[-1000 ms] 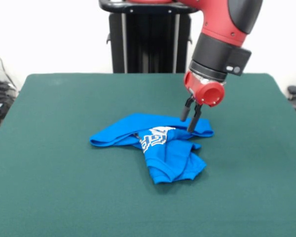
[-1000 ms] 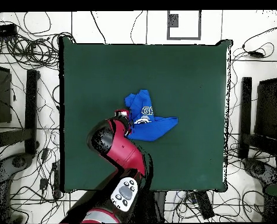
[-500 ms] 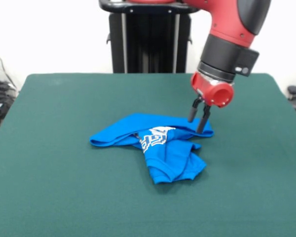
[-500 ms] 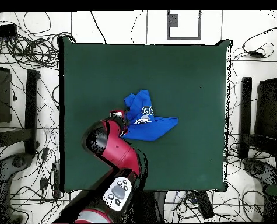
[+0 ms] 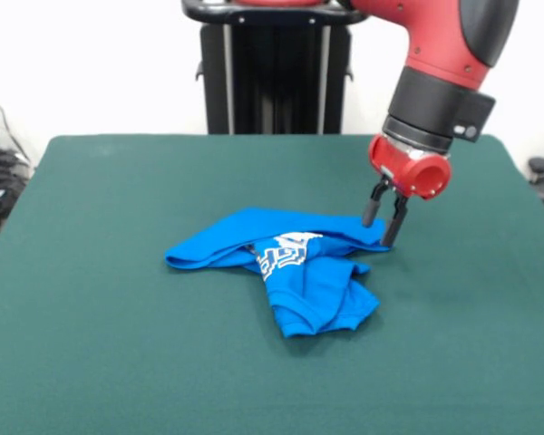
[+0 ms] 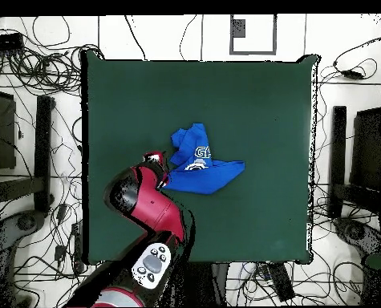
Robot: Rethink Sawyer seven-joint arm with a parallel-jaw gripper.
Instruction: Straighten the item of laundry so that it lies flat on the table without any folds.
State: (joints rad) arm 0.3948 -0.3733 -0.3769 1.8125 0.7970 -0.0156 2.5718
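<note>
The bright blue item of laundry [image 5: 295,267] lies crumpled and folded over itself near the middle of the dark green table [image 5: 118,344], with part of its white lettering showing. It also shows in the overhead view [image 6: 200,164]. My gripper [image 5: 382,227] hangs at the garment's right end in the front view, fingers slightly apart, tips just above the cloth's edge and holding nothing. In the overhead view the gripper [image 6: 156,161] is at the garment's left end, mostly hidden under the red arm.
The black pedestal [image 5: 272,72] stands behind the table's far edge. Cables and stands [image 6: 33,160] lie on the floor around the table [image 6: 257,104] in the overhead view.
My gripper has moved to the right in the front view, from over the garment's upper right part to its right end. The garment has not moved.
</note>
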